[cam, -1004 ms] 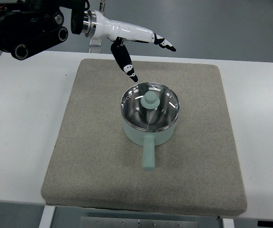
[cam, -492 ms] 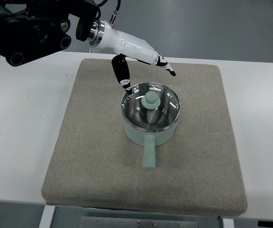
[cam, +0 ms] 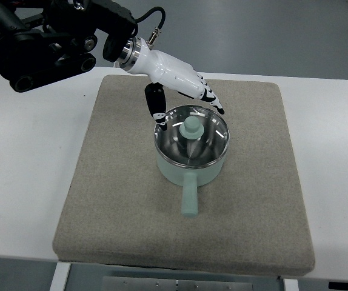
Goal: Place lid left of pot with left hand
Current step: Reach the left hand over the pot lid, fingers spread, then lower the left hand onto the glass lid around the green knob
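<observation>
Lower now, my open left hand (cam: 183,91) nears the glass lid (cam: 191,134); a bump could tip the pot (cam: 190,168).

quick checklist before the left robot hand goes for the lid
1. Lid seated on the pot: ok, it sits level with its green knob on top.
2. Knob unobstructed: ok, nothing covers it.
3. Left robot hand open and empty: ok, fingers spread, thumb hanging by the pot's far-left rim.
4. Hand centred over the knob: not ok, it is behind and left of the knob, fingertips only at the rim.
5. Drop spot left of the pot: ok, the mat is bare there.
6. Pot handle out of the way: ok, it points toward the camera, away from the hand.
</observation>
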Robot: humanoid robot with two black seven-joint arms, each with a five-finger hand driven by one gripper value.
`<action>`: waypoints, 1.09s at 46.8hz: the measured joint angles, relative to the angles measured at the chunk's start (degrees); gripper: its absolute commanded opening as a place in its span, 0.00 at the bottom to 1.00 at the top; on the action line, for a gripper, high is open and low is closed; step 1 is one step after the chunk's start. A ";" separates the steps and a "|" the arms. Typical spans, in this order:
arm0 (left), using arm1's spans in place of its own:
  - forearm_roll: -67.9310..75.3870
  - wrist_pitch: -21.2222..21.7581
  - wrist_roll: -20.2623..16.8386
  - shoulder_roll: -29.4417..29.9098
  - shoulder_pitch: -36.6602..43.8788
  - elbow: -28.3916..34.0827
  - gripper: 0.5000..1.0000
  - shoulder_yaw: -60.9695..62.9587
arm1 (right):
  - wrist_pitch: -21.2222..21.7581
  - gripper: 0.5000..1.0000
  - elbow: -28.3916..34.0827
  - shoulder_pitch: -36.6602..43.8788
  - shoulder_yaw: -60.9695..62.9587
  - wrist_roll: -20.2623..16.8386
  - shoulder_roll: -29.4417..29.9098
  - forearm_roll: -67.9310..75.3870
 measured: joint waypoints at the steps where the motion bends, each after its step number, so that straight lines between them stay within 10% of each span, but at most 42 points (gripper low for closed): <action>1: 0.04 0.00 0.00 -0.08 0.00 -0.07 0.99 0.01 | 0.00 0.85 0.00 0.00 0.00 0.00 0.00 0.00; 51: 2.86 -1.91 0.00 -0.79 -0.27 0.21 0.99 0.43 | 0.00 0.85 0.00 0.00 0.00 0.00 0.00 0.00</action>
